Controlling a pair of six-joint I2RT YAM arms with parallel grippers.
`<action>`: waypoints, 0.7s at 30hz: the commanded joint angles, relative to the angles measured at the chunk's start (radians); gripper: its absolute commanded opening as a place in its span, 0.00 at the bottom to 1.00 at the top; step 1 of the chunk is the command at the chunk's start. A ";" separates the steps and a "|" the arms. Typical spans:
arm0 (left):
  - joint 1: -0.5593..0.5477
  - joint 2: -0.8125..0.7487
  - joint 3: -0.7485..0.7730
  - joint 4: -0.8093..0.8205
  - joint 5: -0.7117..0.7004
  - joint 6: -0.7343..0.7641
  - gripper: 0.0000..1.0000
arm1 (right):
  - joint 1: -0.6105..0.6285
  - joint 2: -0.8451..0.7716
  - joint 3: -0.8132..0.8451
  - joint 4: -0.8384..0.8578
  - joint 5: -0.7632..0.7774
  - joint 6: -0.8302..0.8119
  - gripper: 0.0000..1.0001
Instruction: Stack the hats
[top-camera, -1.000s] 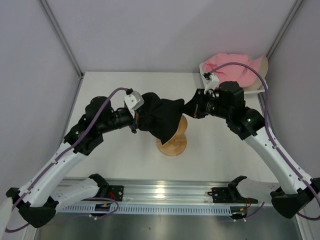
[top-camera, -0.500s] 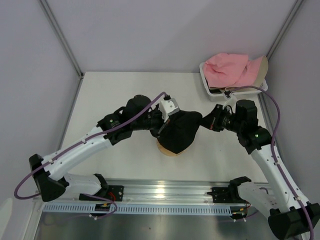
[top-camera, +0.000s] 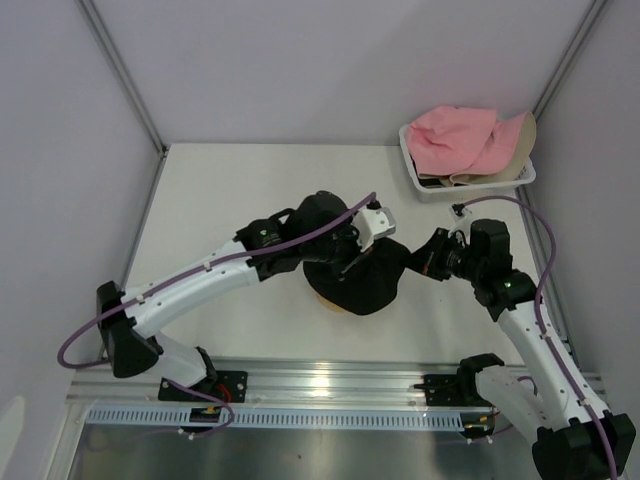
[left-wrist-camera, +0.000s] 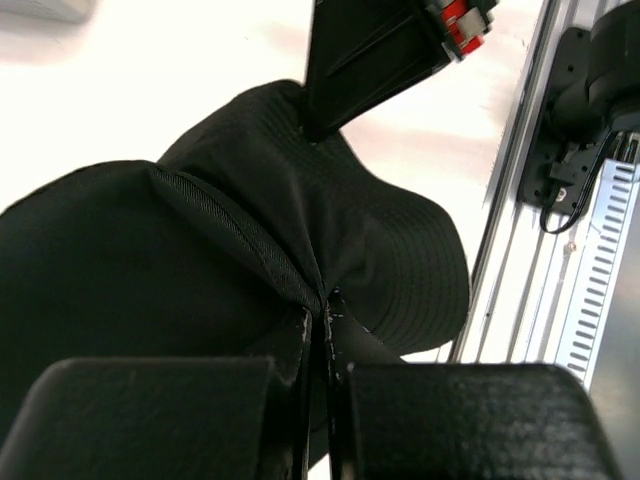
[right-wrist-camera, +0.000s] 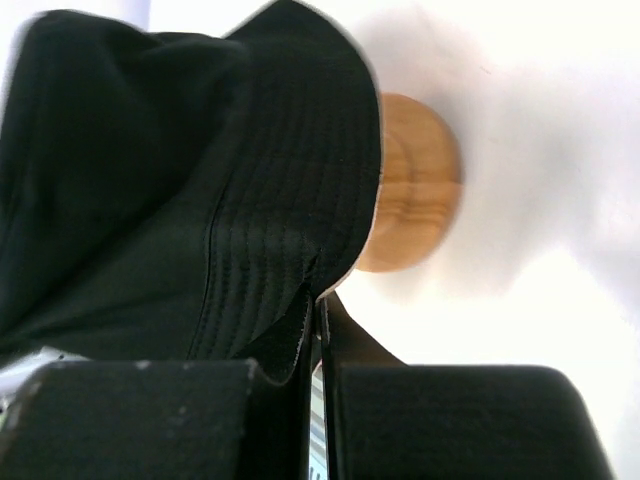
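Observation:
A black hat (top-camera: 372, 285) lies draped over the wooden mushroom stand (top-camera: 319, 296) in the middle of the table. My left gripper (top-camera: 352, 262) is shut on a pinched fold of it (left-wrist-camera: 200, 230), jaws tight together at the fold (left-wrist-camera: 320, 305). My right gripper (top-camera: 408, 262) is shut on the brim (right-wrist-camera: 270, 250) at the hat's right edge, close to the stand's wooden top (right-wrist-camera: 415, 190). A pink hat (top-camera: 455, 140) and a beige-and-pink hat (top-camera: 520, 135) lie in the white basket (top-camera: 412, 165) at the back right. A second black hat does not show.
The aluminium rail (top-camera: 320, 385) with the arm bases runs along the near edge. Grey walls close in the table on the left, back and right. The right gripper's body (left-wrist-camera: 375, 50) shows just behind the hat in the left wrist view.
Both grippers have carried the black hat to the right and down over the stand. The left arm has stretched out to the right; the right arm has drawn back toward its base.

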 joint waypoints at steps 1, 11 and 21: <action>-0.047 0.010 0.120 0.000 -0.006 0.005 0.01 | -0.037 0.016 -0.066 -0.137 0.264 -0.038 0.00; -0.068 -0.071 0.059 0.067 -0.252 -0.130 0.80 | -0.037 0.097 -0.093 -0.036 0.319 -0.072 0.00; 0.198 -0.477 -0.232 0.083 -0.438 -0.666 0.99 | -0.016 0.108 -0.184 0.117 0.167 -0.058 0.07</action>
